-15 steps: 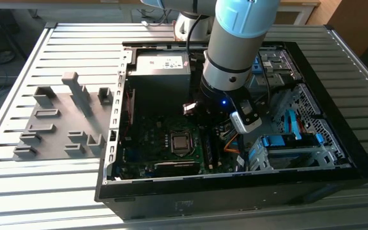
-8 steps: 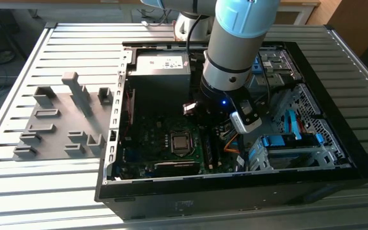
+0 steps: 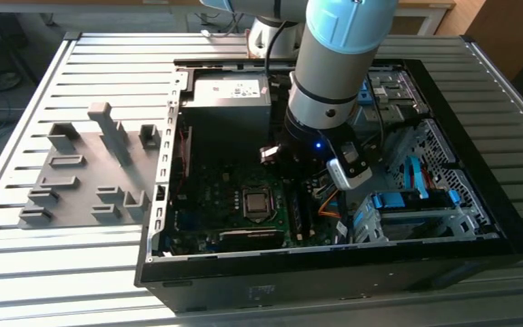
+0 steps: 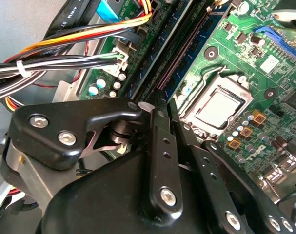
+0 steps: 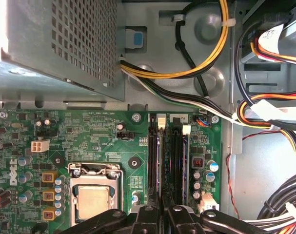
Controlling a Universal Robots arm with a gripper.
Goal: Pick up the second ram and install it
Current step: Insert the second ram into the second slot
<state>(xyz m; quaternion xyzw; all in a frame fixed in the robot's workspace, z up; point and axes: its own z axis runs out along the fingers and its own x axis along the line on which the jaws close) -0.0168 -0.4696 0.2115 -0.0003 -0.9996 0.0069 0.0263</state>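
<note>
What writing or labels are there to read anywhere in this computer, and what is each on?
White sticker on the grey power box: too small to read.
White tag on the cables: unreadable.
Markings on the green circuit board: too small to read.

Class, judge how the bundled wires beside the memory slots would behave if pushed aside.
The bundled wires would probably bend, not resist: they sag in loose curves. A white tie binds them, so they likely shift together. Being thin, they seem light.

Second ram (image 5: 159, 165) standing on edge in motherboard slot (image 5: 153, 161), thin and dark, lower end hidden between jaws.
</note>
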